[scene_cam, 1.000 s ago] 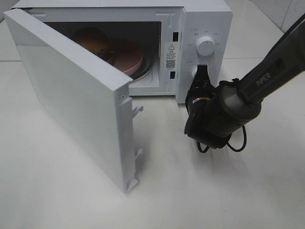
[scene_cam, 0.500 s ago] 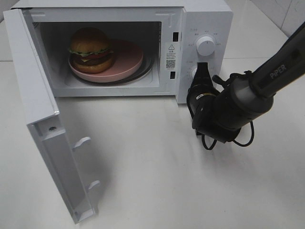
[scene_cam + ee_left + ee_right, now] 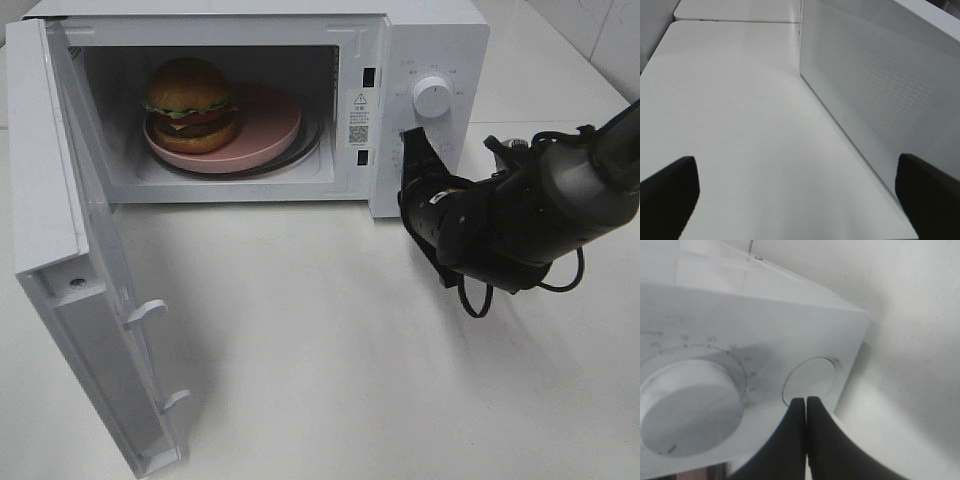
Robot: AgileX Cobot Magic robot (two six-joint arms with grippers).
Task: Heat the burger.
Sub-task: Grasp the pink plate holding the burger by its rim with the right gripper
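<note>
The burger (image 3: 190,100) sits on a pink plate (image 3: 272,128) inside the microwave (image 3: 435,40), its door (image 3: 50,200) wide open; the closed right pincer (image 3: 413,140) meets the panel below the knob (image 3: 432,96).

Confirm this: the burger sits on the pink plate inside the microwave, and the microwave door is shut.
Not quite: the door stands wide open, as the exterior high view shows. The burger does sit on the pink plate inside the microwave.
</note>
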